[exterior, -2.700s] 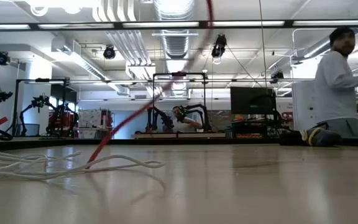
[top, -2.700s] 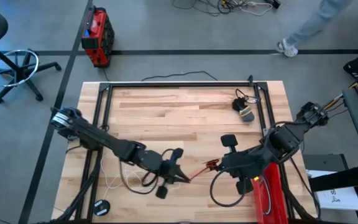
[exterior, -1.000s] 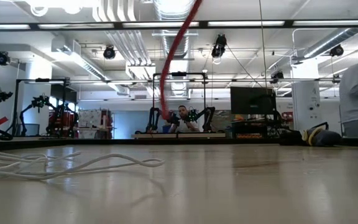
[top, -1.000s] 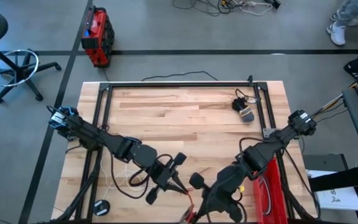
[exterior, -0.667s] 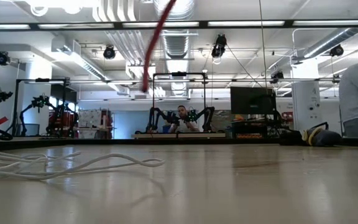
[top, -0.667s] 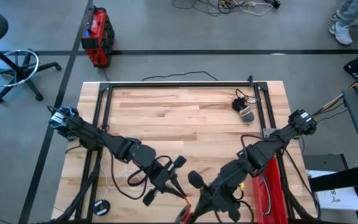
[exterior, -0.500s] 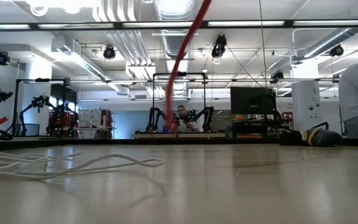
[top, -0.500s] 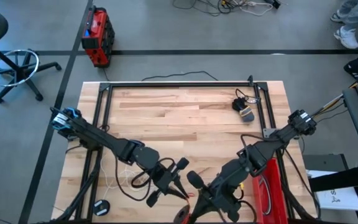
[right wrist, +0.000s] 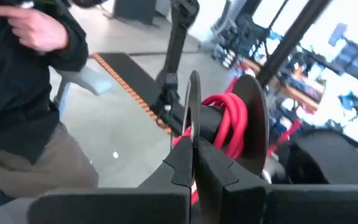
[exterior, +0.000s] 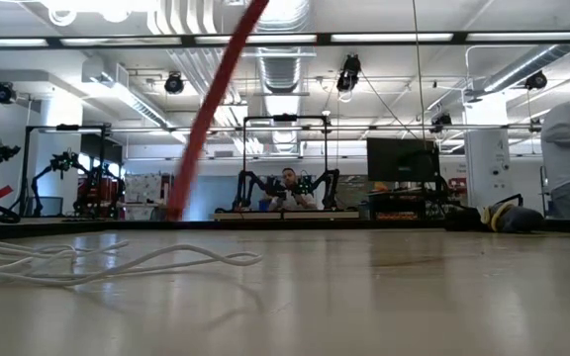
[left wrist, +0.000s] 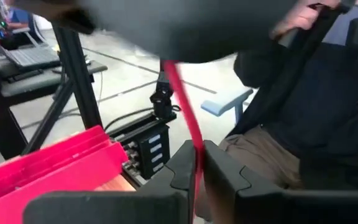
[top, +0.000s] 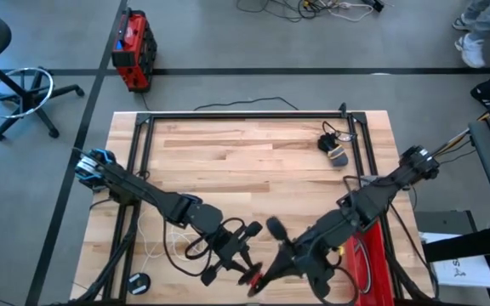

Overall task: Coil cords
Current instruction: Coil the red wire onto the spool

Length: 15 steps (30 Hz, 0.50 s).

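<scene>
High view: both arms meet at the 6 o'clock edge of the table point(top: 253, 161), left gripper point(top: 246, 267) and right gripper point(top: 264, 275) almost nose to nose with the red cord point(top: 253, 277) showing as a small red spot between them, off the wood. Left wrist view: left claw is pressed together, pinching a single red strand that runs up and away from it. Right wrist view: right claw is also squeezed nearly together with red showing between the fingers, and just past the tips several red turns sit bunched on a dark round part beside a thin grey disc. I read that as the coil being built, though I can't tell what the disc is. Low view: one red length slants down from above toward the tabletop, so there's slack not wound in yet. White cord point(top: 150, 248) lies at about 7 o'clock in loose, wandering strands, flat on the table, not coiled. The arm's own black cable is an open sloppy loop under the left forearm, between the white one and the grippers, not a cord to coil. Small dark bundle point(top: 334, 153) at 1 o'clock, well apart from the action; can't tell whether it's a finished cord or something else. Estimate: red partway done, a few turns on and the tail left to wind and set down. White untouched. Call it early, well under half.
</scene>
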Each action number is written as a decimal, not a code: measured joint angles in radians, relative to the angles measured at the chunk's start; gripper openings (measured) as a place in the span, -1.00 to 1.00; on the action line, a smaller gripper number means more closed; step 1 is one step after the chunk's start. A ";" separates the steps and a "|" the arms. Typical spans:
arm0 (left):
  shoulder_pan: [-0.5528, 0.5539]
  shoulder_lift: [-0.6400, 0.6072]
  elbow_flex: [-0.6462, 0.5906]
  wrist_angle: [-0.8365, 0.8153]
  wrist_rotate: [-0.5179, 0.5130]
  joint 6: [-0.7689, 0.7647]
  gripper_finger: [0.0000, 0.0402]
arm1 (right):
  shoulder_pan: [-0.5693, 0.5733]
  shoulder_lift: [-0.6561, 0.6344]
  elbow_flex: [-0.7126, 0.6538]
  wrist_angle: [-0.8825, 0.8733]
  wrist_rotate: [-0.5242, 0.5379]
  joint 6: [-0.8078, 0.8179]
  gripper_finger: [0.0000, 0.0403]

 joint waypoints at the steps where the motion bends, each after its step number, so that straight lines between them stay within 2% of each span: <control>1: -0.004 -0.003 -0.001 -0.005 0.000 -0.004 -0.91 | 0.002 -0.007 0.002 -0.030 0.027 0.016 -1.00; 4: -0.014 -0.005 -0.002 -0.015 0.001 -0.006 -0.88 | 0.007 -0.028 0.002 -0.123 0.073 0.062 -1.00; 15: -0.022 -0.007 -0.004 -0.069 -0.022 -0.086 -0.79 | 0.008 -0.048 0.004 -0.329 0.086 0.246 -1.00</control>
